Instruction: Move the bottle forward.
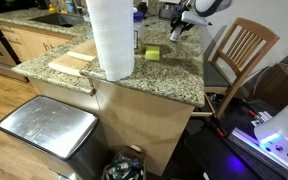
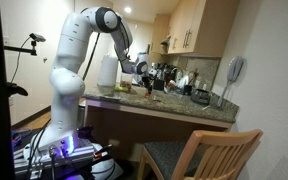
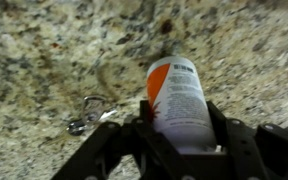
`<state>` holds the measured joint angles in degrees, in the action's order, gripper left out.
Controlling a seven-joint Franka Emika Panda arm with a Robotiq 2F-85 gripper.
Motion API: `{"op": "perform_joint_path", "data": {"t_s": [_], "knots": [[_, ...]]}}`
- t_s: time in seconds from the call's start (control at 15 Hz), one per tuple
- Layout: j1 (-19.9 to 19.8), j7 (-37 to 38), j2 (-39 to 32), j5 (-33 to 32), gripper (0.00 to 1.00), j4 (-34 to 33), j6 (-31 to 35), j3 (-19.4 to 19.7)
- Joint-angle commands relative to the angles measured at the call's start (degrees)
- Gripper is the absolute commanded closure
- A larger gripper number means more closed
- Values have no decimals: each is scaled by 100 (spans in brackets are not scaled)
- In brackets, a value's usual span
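The gripper (image 3: pixel 180 125) comes in from below, its dark jaws pressed to either side of the bottle (image 3: pixel 179 95), which is white with an orange band down its left side and blurred print. Left of the jaws, apart from them, a small metal ring (image 3: pixel 87 110) lies on the speckled counter (image 3: pixel 44 50).

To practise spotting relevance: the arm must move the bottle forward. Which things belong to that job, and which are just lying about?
Job: bottle; gripper.
Lying about: paper towel roll; yellow-green block; wooden board; chair.

Dim, warm indoor light — wrist view soft and blurred; exterior views grainy.
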<state>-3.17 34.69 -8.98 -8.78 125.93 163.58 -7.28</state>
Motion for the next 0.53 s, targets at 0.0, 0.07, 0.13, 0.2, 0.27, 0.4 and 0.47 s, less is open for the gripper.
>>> {"op": "perform_joint_path", "data": {"t_s": [0.0, 0.07, 0.13, 0.2, 0.27, 0.4, 0.47], "knots": [[-985, -1552, 45, 1628, 74, -135, -343, -1426], [-1315, -2008, 671, 2118, 74, -17, -900, -1783], [-1316, -2456, 805, 2510, 74, -52, -1192, -1717], [-1331, -2780, 1037, 2788, 74, -79, -1564, -1614], [-652, -2684, 1343, 2663, 74, -37, -1790, -760], [-489, -2971, 1910, 2625, 74, -67, -2573, -294], [-328, -3418, 2184, 2785, 74, -24, -3129, -35]]}}
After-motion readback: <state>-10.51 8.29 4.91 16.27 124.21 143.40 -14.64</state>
